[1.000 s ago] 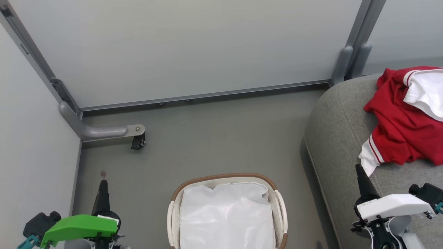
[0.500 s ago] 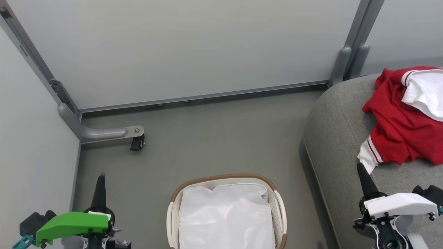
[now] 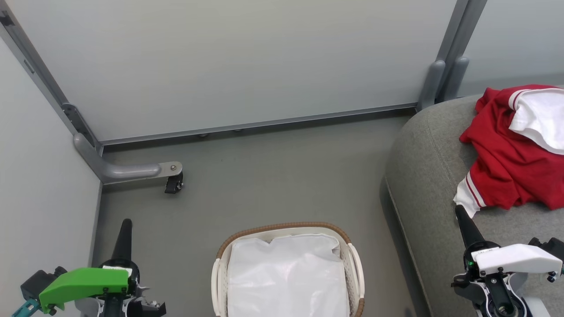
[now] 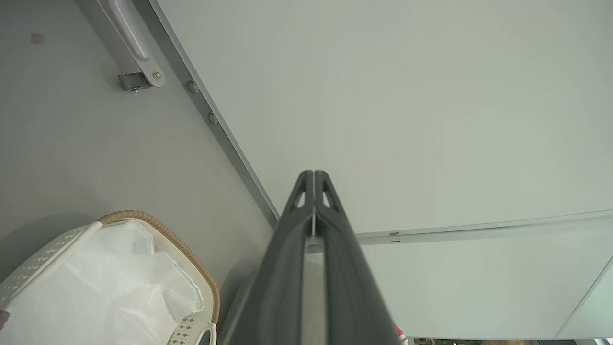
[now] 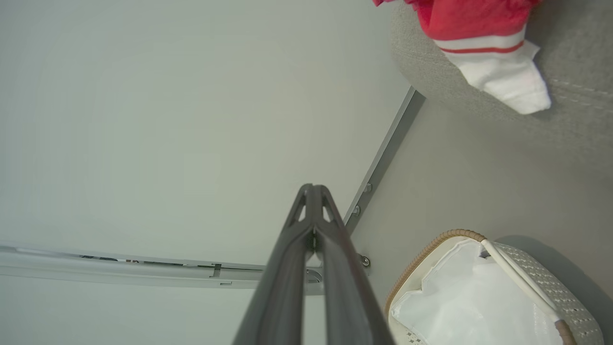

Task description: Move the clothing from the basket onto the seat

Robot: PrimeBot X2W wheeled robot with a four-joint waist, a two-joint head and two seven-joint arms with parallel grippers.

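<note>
Head view: grey floor (image 3: 273,176), pale wall panels (image 3: 242,57); left gripper (image 3: 126,224), right gripper (image 3: 459,210) both pinched together

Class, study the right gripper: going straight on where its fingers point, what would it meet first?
Probably the pale wall panel; the right gripper, shut, aims at it. The clothing lies off to one side, though depth is uncertain.

Basket (image 3: 217,281), clothing (image 3: 506,167) partly off-frame
</note>
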